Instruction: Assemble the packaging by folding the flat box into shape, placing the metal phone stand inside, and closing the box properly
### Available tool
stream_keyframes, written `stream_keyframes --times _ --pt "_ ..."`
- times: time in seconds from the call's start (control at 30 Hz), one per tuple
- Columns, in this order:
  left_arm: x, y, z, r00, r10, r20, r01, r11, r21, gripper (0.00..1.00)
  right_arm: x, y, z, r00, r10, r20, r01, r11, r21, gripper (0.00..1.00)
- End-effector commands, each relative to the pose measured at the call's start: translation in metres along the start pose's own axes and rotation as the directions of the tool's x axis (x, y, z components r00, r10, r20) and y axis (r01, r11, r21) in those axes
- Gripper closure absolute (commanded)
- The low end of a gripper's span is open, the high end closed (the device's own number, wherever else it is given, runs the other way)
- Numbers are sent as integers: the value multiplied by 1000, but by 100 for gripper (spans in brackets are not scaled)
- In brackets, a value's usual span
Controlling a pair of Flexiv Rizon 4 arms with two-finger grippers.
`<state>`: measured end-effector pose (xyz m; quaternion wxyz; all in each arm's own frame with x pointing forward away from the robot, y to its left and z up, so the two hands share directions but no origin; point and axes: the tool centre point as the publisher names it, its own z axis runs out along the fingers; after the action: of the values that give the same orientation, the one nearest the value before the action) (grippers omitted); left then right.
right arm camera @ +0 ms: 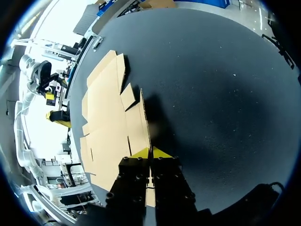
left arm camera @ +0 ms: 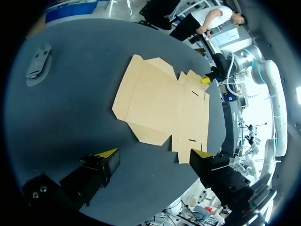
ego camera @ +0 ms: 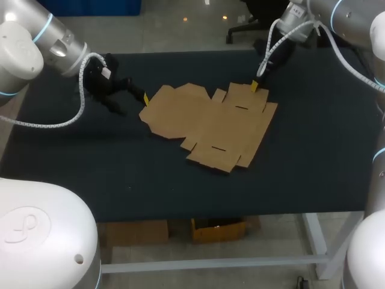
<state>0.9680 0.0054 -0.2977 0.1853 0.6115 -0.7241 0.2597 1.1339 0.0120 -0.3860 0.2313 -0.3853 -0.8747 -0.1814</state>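
Flat box, one, pinched by right fingers, one phone stand

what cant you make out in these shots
- Metal phone stand: small in left wrist view; missing from head view, likely behind the left arm.
- Flat box underside: hidden against the table in every view.
- Right tool: too small in head view to show its grip.

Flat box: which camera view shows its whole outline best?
The head view: the flat box lies whole, seen from above. The left wrist view shows it whole too, but at a slant. In the right wrist view the right pincer hides one flap.
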Motion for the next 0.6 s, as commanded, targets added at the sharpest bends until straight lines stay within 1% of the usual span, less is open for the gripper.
stream_keyframes --times 0.03,0.17,0.27,0.4,0.6 --pt "0 -3 1 999 -31 14 31 1000 3 0 -5 -9 -1 939 -12 -344 -16 997 -80 100" --pt "-1 -5 0 996 -88 21 87 996 16 0 -3 -12 -1 935 -32 -354 -21 989 -144 100" --pt "-1 -5 -2 991 -130 28 129 991 40 0 -2 -14 -1 934 -38 -356 -27 984 -175 100" --pt "0 -3 -5 990 -137 40 135 989 62 0 3 -16 -2 936 -39 -350 -31 981 -193 100" --pt "0 -2 -5 990 -133 52 129 988 86 0 17 -20 -6 945 -37 -326 -38 974 -223 100"
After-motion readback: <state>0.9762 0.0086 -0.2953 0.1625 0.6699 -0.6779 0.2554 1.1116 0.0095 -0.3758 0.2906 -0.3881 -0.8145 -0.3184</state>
